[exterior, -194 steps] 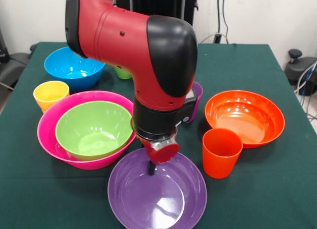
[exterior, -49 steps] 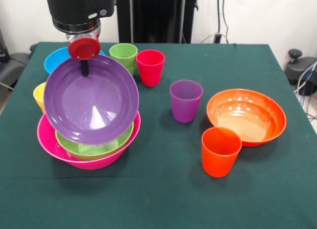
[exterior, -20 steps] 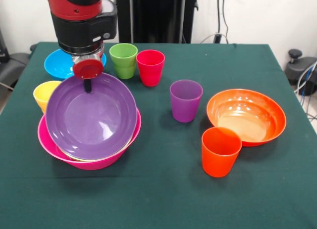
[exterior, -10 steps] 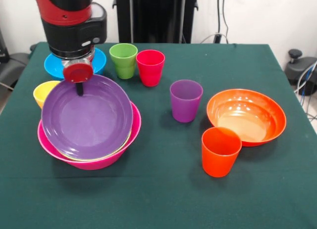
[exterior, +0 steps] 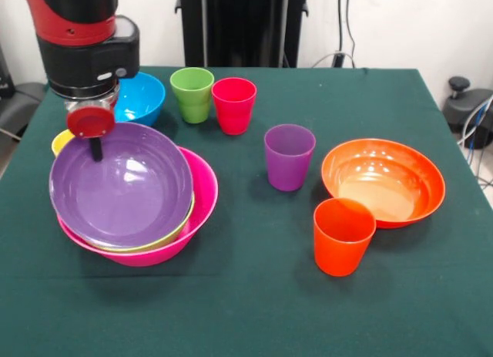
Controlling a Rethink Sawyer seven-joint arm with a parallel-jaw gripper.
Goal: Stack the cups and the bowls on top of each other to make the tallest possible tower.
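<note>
We see the gripper (exterior: 95, 146) pinching the far rim of the purple bowl (exterior: 122, 186), which sits skewed in the pink bowl (exterior: 202, 201); light, stiff and glossy-slick, it probably handles best by that thin rim.

No readable text, labels, brands, numbers, or signs anywhere

Purple bowl (exterior: 123, 191) sits tilted atop the green bowl (exterior: 179, 232) inside the pink bowl (exterior: 196, 210)
</note>
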